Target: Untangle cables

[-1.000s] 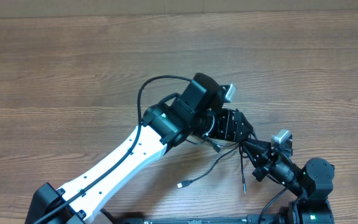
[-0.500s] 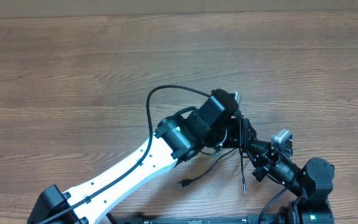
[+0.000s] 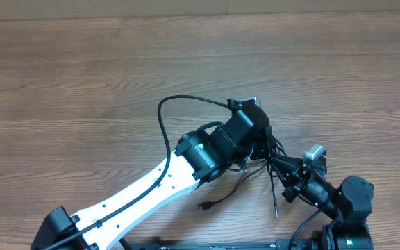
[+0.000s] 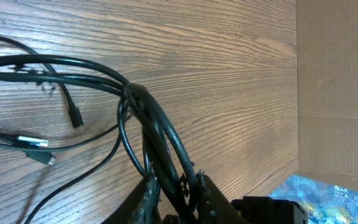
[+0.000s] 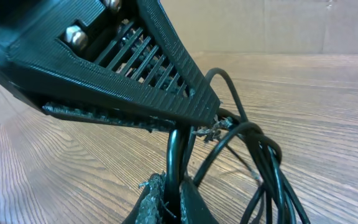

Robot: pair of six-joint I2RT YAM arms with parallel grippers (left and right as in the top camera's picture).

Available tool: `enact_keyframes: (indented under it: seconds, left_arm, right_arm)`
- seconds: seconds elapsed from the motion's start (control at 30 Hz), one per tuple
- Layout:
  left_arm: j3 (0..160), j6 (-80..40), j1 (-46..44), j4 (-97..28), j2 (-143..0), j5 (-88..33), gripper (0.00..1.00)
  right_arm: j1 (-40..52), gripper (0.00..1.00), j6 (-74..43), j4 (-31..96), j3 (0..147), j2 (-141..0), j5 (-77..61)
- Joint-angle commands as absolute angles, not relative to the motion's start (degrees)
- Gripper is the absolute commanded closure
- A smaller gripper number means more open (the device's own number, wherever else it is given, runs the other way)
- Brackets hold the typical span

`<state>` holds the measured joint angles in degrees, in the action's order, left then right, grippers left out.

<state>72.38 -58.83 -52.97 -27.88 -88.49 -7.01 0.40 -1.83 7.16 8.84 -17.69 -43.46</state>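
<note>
The thin black cables hang bunched in a knot above the brown wood-grain bench. The left arm's fingers are clamped around several strands just beside that knot, seemingly to draw them off together. The right arm's fingers, also close to the knot, pinch a single strand, probably to anchor it against the pull. Away from the knot, loose plug ends trail slack, so little looks freed yet.
</note>
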Motion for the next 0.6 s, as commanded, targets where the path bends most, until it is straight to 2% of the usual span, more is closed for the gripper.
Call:
enact_keyframes:
  seconds: [0.0, 0.47, 0.57]
  left_arm:
    - [73.3, -59.4, -53.3, -28.1, -86.9, -5.6, 0.79]
    - [73.3, -59.4, -55.6, -28.1, -86.9, -5.6, 0.95]
    - [73.3, -59.4, -55.7, -28.1, -86.9, -5.6, 0.95]
  right_arm:
    - [0.3, 0.96, -1.4, 6.7, 8.6, -17.4, -43.6]
    - [0.3, 0.96, -1.4, 6.7, 8.6, -17.4, -43.6]
    - [0.3, 0.96, -1.4, 6.7, 8.6, -17.4, -43.6]
